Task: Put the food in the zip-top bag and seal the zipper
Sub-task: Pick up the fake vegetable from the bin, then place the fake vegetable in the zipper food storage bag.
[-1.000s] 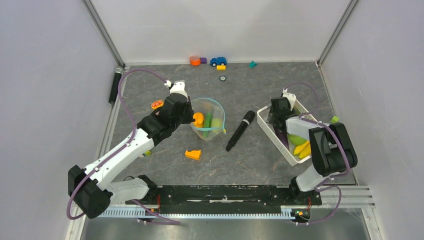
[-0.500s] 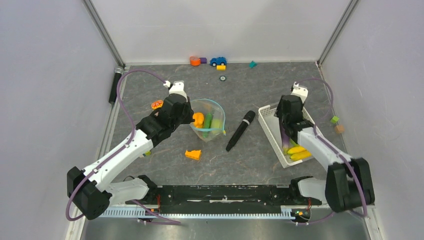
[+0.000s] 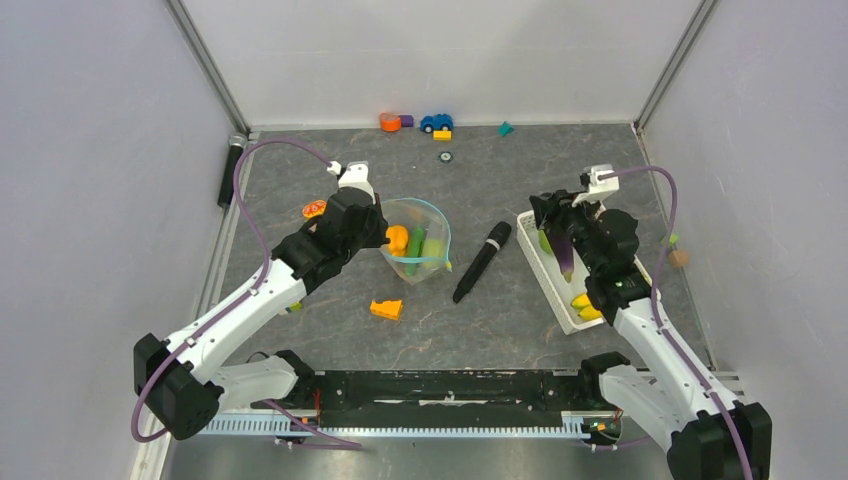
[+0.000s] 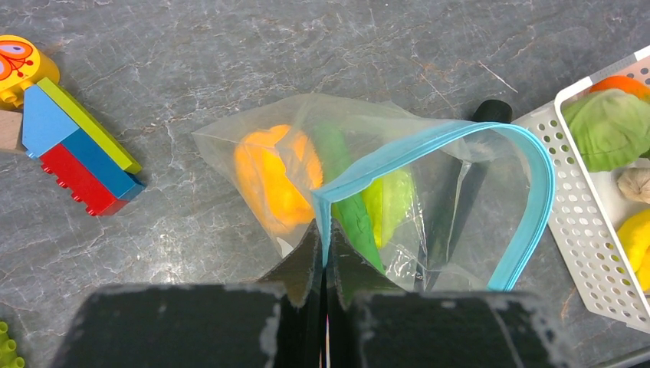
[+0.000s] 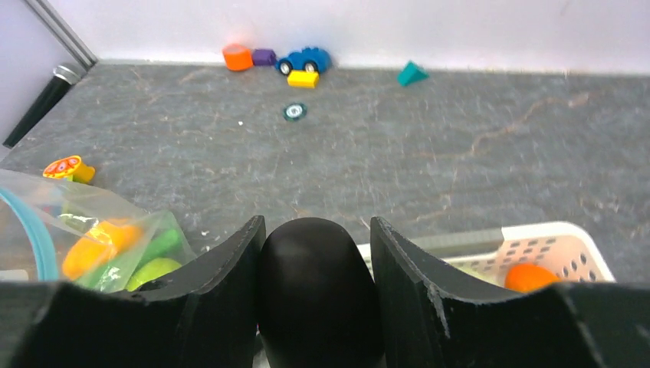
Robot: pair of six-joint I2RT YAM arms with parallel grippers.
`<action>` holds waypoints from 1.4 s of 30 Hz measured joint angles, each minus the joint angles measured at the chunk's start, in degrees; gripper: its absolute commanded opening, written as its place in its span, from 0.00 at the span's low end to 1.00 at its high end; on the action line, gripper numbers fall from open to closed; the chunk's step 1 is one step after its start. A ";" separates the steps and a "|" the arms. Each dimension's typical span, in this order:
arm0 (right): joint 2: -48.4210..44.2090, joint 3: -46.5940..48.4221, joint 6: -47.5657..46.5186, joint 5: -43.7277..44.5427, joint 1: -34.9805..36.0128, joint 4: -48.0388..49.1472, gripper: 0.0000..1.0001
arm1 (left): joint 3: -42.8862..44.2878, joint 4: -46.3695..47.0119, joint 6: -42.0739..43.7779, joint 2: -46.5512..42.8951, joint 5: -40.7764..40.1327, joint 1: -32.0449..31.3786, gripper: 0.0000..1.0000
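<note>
The clear zip-top bag point(image 3: 415, 240) stands open in the middle of the table, its teal zipper point(image 4: 536, 192) curved in a loop. Inside lie an orange piece point(image 4: 268, 176), a long green pod point(image 4: 356, 222) and a yellow-green piece point(image 4: 391, 199). My left gripper point(image 4: 323, 238) is shut on the near end of the zipper edge. My right gripper point(image 5: 318, 230) is shut on a dark purple, rounded toy vegetable point(image 5: 318, 291), held above the white basket's point(image 3: 540, 268) far left end. More food lies in the basket: yellow pieces point(image 3: 582, 303), a green one point(image 4: 613, 126).
A black microphone point(image 3: 480, 260) lies between bag and basket. An orange stepped wedge point(image 3: 386, 309) lies in front of the bag. Toy blocks and a blue car point(image 3: 436, 123) line the back wall. Stacked blocks point(image 4: 73, 149) sit left of the bag. A black cylinder point(image 3: 231, 170) lies at the left edge.
My right gripper has lifted out of the basket with the dark purple vegetable and now holds it above the basket's far left end. The left gripper and the bag have not moved.
</note>
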 measured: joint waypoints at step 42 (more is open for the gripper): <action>35.85 14.05 10.32 -30.64 32.44 71.52 0.07 | 0.83 -2.12 -9.29 -2.58 4.52 0.04 0.02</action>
